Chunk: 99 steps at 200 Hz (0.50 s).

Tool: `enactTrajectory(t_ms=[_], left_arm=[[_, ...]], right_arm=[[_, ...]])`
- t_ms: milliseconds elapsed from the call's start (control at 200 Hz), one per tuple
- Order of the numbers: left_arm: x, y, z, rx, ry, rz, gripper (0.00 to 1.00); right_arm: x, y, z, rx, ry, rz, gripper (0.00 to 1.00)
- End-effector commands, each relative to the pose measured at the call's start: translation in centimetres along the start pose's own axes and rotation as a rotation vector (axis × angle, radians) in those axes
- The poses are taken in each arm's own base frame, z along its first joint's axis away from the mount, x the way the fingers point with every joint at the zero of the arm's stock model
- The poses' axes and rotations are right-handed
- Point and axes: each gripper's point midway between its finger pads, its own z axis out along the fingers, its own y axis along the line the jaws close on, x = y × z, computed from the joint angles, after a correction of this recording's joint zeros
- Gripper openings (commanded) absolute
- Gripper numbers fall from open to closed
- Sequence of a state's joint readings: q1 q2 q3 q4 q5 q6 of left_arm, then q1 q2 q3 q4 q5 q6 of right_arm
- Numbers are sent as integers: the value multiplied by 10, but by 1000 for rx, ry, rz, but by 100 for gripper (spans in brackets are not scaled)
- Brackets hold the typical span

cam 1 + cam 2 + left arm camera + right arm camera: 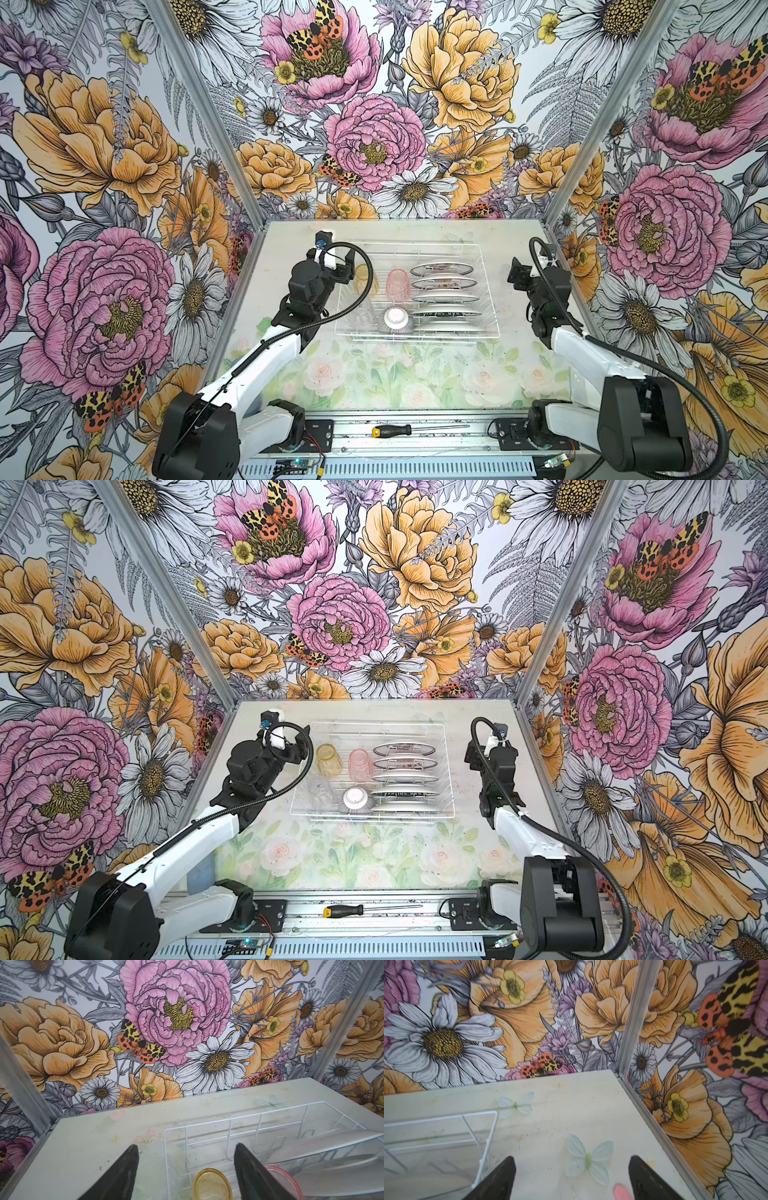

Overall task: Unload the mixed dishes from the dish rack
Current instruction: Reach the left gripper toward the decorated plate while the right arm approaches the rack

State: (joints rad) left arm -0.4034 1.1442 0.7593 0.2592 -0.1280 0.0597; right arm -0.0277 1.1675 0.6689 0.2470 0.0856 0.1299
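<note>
Nearest the lens, a black-and-yellow screwdriver (390, 432) lies flat on the metal rail (449, 441) between the two arm bases. Beyond it, on the pale flower-printed table (395, 374), the dish rack (415, 246) sits near the middle toward the back, and it is fully loaded. On its left side the amber tumbler (365, 279) and the pink tumbler (398, 284) stand side by side in the far row. The clear tumbler (320, 791) and the ribbed bowl (395, 320), white base facing up, sit in the near row. On the right side, the plates (444, 286) stand on edge in the slots, one behind another. The left gripper (347, 266) hangs over the rack's far left corner. In the left wrist view its claw (186, 1146) is spread wide and pinches nothing; one finger is outside the wire wall, the other is inside it, and the amber tumbler (212, 1185) shows low between them. The right gripper (515, 274) hovers over bare table just beside the rack's right edge, apart from the dishes. In the right wrist view its claw (572, 1157) is also spread and empty.
</note>
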Motion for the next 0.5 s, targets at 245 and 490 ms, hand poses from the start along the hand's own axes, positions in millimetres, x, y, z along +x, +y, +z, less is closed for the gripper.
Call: enactTrajectory(t_ms=[245,490], left_arm=[[1,-149,32,305,227,436,71],[22,-197,46,518,300,534,66]], right_arm=[[-20,62,-92,-317,232,175,78],[-19,85,-101,-374,316,135,76]])
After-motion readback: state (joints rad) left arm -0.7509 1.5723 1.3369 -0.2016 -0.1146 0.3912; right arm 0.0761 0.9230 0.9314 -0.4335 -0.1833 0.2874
